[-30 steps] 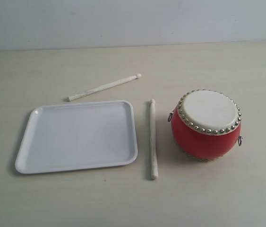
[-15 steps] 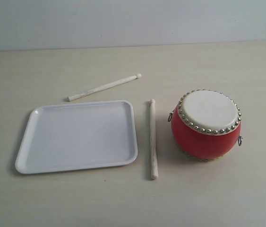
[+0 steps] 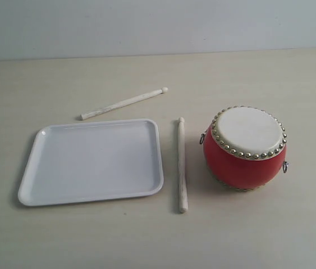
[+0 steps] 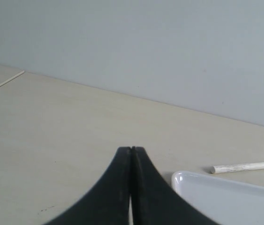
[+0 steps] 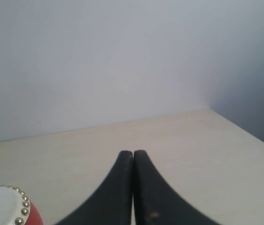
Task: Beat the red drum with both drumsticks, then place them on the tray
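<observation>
The red drum with its cream skin stands upright at the right of the table; its edge shows in the right wrist view. One drumstick lies slanted behind the white tray. The other drumstick lies between tray and drum, pointing front to back. Neither arm appears in the exterior view. My left gripper is shut and empty above the table, beside a corner of the tray, with a drumstick end beyond. My right gripper is shut and empty, away from the drum.
A pale wooden table carries everything, with a grey wall behind it. The table's right edge shows in the right wrist view.
</observation>
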Controlling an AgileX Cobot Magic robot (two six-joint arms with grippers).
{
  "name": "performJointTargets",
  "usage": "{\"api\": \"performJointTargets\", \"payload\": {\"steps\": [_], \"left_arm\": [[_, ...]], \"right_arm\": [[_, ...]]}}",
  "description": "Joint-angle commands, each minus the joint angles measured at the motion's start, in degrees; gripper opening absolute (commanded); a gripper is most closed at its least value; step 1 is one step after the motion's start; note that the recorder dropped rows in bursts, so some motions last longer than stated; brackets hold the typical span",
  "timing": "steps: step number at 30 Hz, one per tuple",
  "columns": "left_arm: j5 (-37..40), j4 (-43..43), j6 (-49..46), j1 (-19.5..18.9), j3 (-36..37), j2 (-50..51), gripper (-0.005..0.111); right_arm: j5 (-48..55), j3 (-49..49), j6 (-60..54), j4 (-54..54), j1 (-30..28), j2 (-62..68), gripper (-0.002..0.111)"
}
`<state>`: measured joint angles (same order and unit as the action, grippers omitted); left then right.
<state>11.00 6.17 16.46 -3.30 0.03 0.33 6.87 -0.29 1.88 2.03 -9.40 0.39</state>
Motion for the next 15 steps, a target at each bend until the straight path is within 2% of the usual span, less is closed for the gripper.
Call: {"api": "performJointTargets", "payload": {"steps": [1, 9, 15], "left_arm": [[-0.18, 0.11, 0.24, -0.09, -0.03, -0.33, 0.000], [-0.18, 0.11, 0.13, 0.31, -0.03, -0.33, 0.000], [-0.18, 0.11, 0.13, 7.90, -0.03, -0.33, 0.000]], "right_arm": [[-0.50, 0.29, -0.14, -0.03, 0.10, -0.39, 0.000], [-0.50, 0.29, -0.14, -0.03, 0.10, -0.39, 0.000], [-0.50, 0.29, -0.14, -0.03, 0.10, -0.39, 0.000]]}}
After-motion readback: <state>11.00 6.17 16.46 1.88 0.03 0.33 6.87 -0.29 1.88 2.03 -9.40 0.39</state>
